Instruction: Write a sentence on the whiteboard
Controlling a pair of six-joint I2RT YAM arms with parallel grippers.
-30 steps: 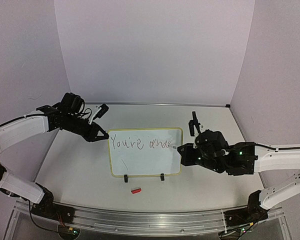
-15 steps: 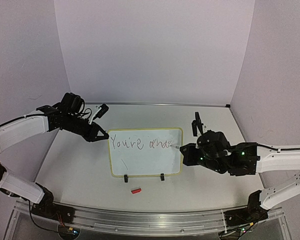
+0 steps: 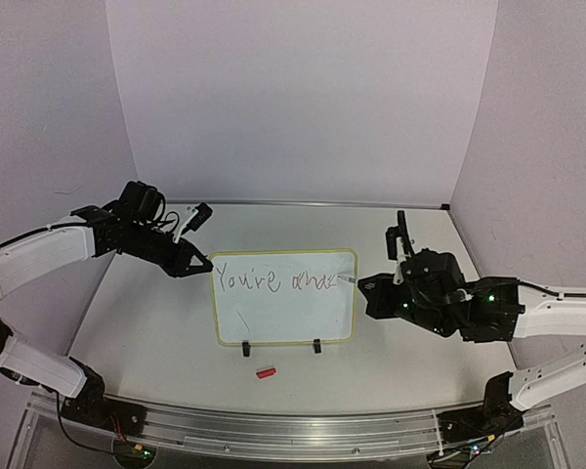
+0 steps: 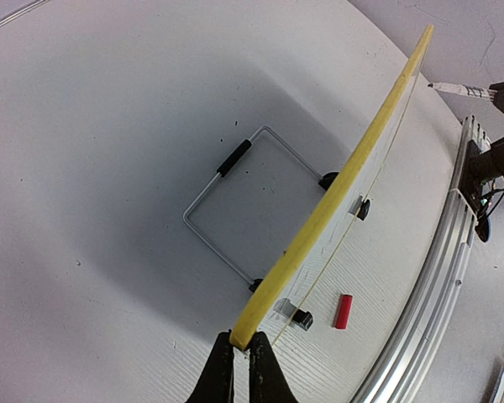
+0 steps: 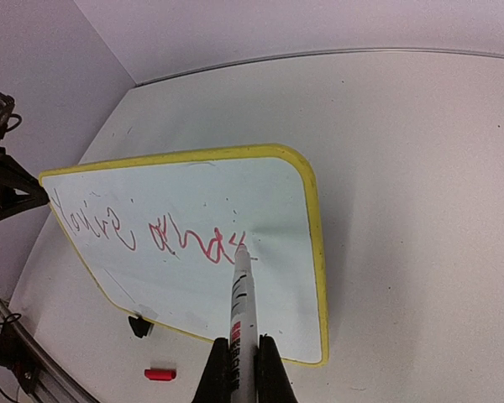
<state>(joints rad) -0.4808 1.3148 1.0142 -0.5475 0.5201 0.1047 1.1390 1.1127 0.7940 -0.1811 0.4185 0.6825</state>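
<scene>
The whiteboard (image 3: 283,308), white with a thin yellow frame and two black clip feet, stands tilted at mid table. It also shows in the right wrist view (image 5: 193,243) and edge-on in the left wrist view (image 4: 353,168). The sentence (image 3: 273,281) reads "You're amaz" in red marker on one line; it also shows in the right wrist view (image 5: 151,239). My left gripper (image 3: 197,262) is shut on the board's upper left corner (image 4: 239,336). My right gripper (image 3: 376,286) is shut on a white marker (image 5: 242,311), its tip touching the board at the text's end (image 5: 239,248).
A red marker cap (image 3: 265,372) lies on the table in front of the board, also in the left wrist view (image 4: 343,311) and the right wrist view (image 5: 160,374). A wire stand (image 4: 235,201) props the board from behind. An aluminium rail (image 3: 273,420) runs along the near edge.
My right gripper has moved right with the marker, and the tip has added strokes at the end of the red text. The left arm and board have not moved.
</scene>
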